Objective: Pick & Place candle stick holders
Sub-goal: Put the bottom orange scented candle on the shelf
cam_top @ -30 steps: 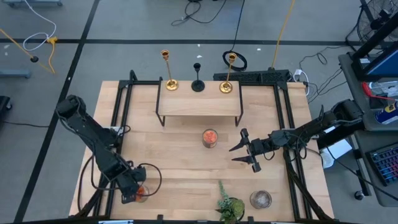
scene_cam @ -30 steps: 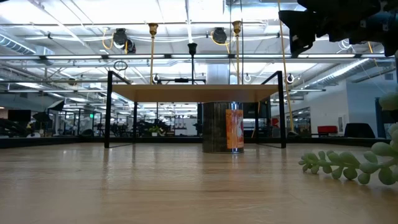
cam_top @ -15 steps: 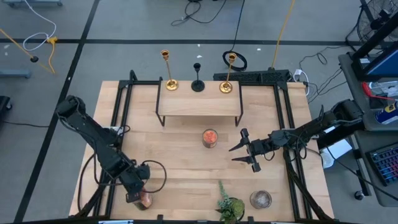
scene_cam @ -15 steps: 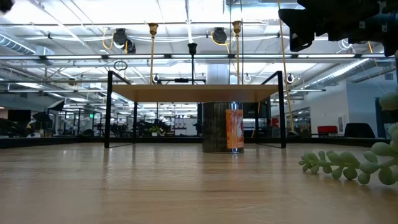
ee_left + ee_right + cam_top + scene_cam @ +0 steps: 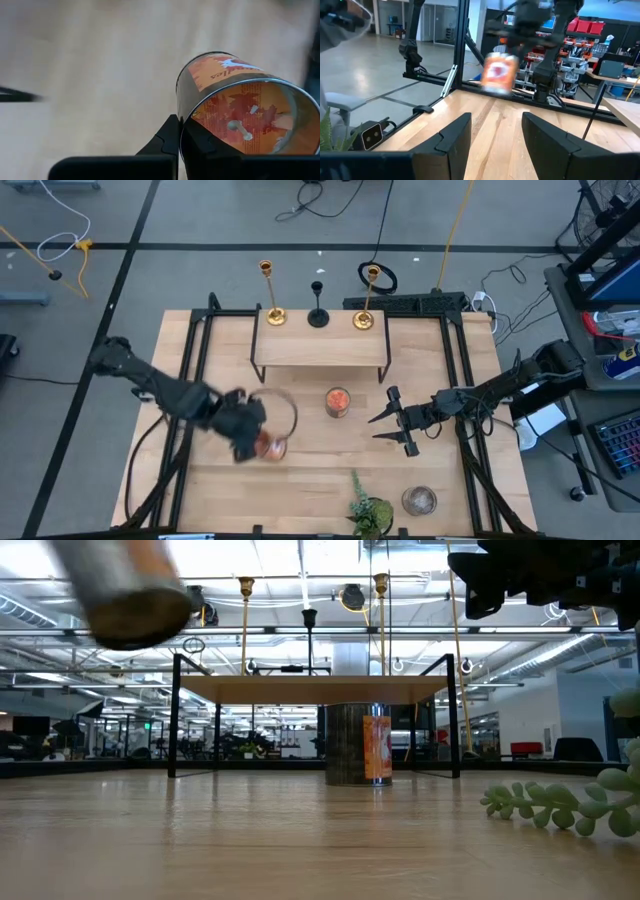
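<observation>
My left jaws [image 5: 262, 446] are clamped on an orange jar candle [image 5: 240, 107], lifted above the wooden surface [image 5: 310, 390]. My right jaws [image 5: 392, 430] hang parted, empty. The candle stick holders [image 5: 318, 310] stand on the raised shelf [image 5: 320, 345] (open workshop behind).

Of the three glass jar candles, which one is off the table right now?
The orange-labelled jar gripped by the left gripper, carried above the wood. The other orange jar and the grey jar stand on the table.
</observation>
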